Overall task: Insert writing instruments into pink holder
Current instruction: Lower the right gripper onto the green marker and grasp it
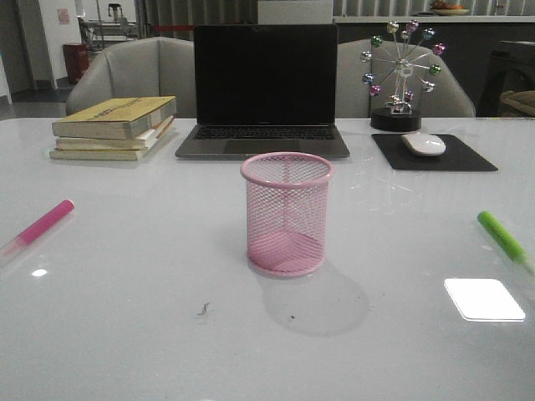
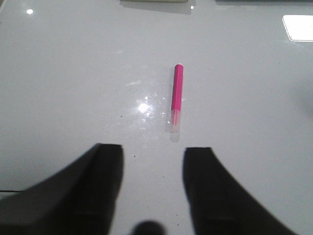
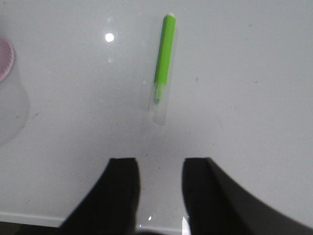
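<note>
The pink holder (image 1: 287,213) stands upright and empty at the table's middle; a sliver of its rim (image 3: 6,58) shows in the right wrist view. The magenta-pink marker (image 1: 42,224) (image 2: 177,95) lies flat at the table's left edge, a short way beyond my left gripper (image 2: 152,152), which is open with nothing between its fingers. The green marker (image 1: 502,236) (image 3: 164,63) lies flat at the right edge, ahead of my right gripper (image 3: 160,164), also open and empty. Neither arm appears in the front view.
At the back stand an open laptop (image 1: 263,92), a stack of books (image 1: 115,127) to its left, a mouse (image 1: 424,144) on a black pad (image 1: 435,154) and a ferris-wheel ornament (image 1: 401,75) to its right. Chairs stand behind the table.
</note>
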Robot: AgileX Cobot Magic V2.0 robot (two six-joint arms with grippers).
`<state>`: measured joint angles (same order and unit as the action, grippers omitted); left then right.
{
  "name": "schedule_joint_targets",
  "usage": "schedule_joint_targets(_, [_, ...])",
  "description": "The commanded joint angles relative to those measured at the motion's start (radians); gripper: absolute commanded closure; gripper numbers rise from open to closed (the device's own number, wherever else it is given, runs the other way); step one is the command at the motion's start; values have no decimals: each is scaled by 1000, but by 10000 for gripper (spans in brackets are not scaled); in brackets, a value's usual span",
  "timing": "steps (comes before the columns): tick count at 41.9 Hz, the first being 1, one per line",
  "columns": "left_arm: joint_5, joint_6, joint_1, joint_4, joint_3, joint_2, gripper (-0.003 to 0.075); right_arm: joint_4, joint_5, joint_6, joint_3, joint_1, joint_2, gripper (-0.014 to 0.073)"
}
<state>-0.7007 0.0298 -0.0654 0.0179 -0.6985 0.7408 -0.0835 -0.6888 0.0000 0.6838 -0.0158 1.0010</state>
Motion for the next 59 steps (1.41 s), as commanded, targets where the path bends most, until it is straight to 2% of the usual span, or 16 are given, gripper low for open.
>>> schedule_joint_targets(1, [72,-20,-6,5,-28,18,98,3,56,-7,39,-2,65,44])
schedule_joint_targets(7, [86,-48,-76,-29,-28,18,87,3,94,-7,76,-3,185,43])
schedule_joint_targets(19, [102,-53,-422,-29,-28,18,87,3,111,-7,244,-3,439,43])
schedule_joint_targets(28, [102,-53,-582,-29,-28,18,87,3,97,-7,404,-3,631,43])
schedule_joint_targets(35, [102,-53,-627,-30,-28,18,87,3,63,-7,515,-3,756,43])
schedule_joint_targets(50, [102,-53,-628,-30,-28,18,87,4,7,-7,673,-3,933,47])
schedule_joint_targets(52, [102,-53,-628,-32,-28,18,87,10,1,-7,685,-3,946,67])
schedule_joint_targets(59, [102,-53,-628,-32,-28,18,87,24,-21,-7,719,-3,977,230])
